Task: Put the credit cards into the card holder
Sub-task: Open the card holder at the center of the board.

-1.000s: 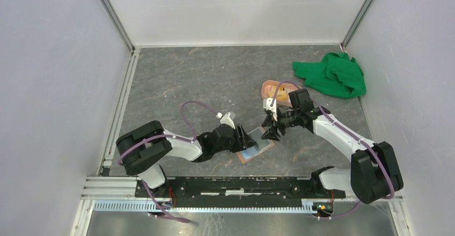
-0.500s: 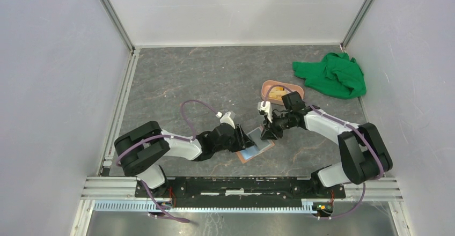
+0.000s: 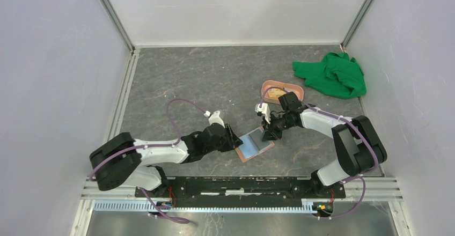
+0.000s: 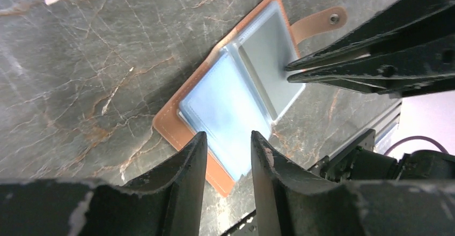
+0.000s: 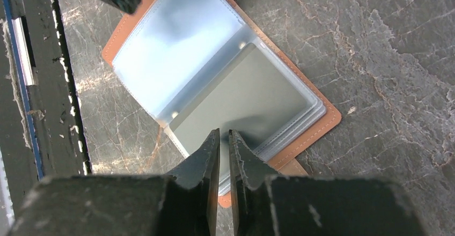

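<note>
A tan-brown card holder (image 3: 255, 146) lies spread open on the grey stone-patterned tabletop (image 3: 204, 80), just ahead of the two arm bases, with its clear plastic sleeves facing up and its snap tab (image 4: 322, 21) flat on the surface at the outer edge. The left tool (image 4: 228, 139) hangs low over the holder's left page, which shows pale blue, its fingers apart and nothing between them. The right tool (image 5: 224, 134) comes in from the opposite side, its fingers drawn almost together with only a slim gap. Its tips sit at the free edge of the right-hand sleeve, where a grey card (image 5: 252, 96) shows through the plastic. Whether those tips actually pinch the sleeve cannot be told from either wrist view. In the overhead view the left tool (image 3: 234, 139) and right tool (image 3: 266, 135) flank the holder, one at each end. Farther back on the right stands a pink tray (image 3: 265, 88) holding an orange-yellow card (image 3: 276, 92). A crumpled green cloth (image 3: 332, 75) lies beside the tray, near the right wall.
</note>
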`<state>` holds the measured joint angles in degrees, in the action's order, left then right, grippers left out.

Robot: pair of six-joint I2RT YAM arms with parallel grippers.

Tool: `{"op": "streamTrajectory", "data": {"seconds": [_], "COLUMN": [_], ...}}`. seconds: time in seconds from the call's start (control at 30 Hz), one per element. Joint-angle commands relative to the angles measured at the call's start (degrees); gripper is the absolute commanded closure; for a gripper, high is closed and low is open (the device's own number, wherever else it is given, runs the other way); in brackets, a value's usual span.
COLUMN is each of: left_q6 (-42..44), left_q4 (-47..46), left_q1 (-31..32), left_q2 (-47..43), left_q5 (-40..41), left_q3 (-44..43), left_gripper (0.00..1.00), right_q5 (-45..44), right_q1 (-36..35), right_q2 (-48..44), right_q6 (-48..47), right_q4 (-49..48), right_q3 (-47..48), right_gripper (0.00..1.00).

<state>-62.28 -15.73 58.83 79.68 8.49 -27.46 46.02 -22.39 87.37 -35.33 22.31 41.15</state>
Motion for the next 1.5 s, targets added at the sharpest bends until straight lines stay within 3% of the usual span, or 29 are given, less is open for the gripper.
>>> {"op": "streamTrajectory", "data": {"seconds": [0.0, 0.17, 0.57, 1.03, 1.47], "left_q6": [5.8, 7.8, 2.2, 0.0, 0.5], "left_q4": [6.0, 1.5, -15.3, -20.4, -14.3], "left_q1": [-0.3, -0.3, -0.3, -0.4, -0.9], "left_q2": [-9.0, -12.7, 3.7, 15.3, 19.0], "left_q5": [2.8, -1.4, -7.6, -8.2, -6.1], "left_q3": [-1.4, -3.9, -4.2, -6.5, -8.0], "left_gripper": [0.58, 0.57, 0.63, 0.64, 0.64], "right_q5": [2.1, 4.4, 5.7, -2.4, -8.2], "right_q1": [-0.2, -0.2, 1.4, 3.9, 4.3], "right_q2": [-1.6, -1.6, -3.7, -4.3, -3.9], "right_q6": [-2.9, -4.2, -4.7, 0.8, 1.2], "right_q4": [1.6, 2.9, 3.3, -1.4, -1.9], "right_q3": [1.8, 2.7, 2.6, 1.5, 0.8], "right_gripper": [0.83, 0.82, 0.81, 0.79, 0.80]}}
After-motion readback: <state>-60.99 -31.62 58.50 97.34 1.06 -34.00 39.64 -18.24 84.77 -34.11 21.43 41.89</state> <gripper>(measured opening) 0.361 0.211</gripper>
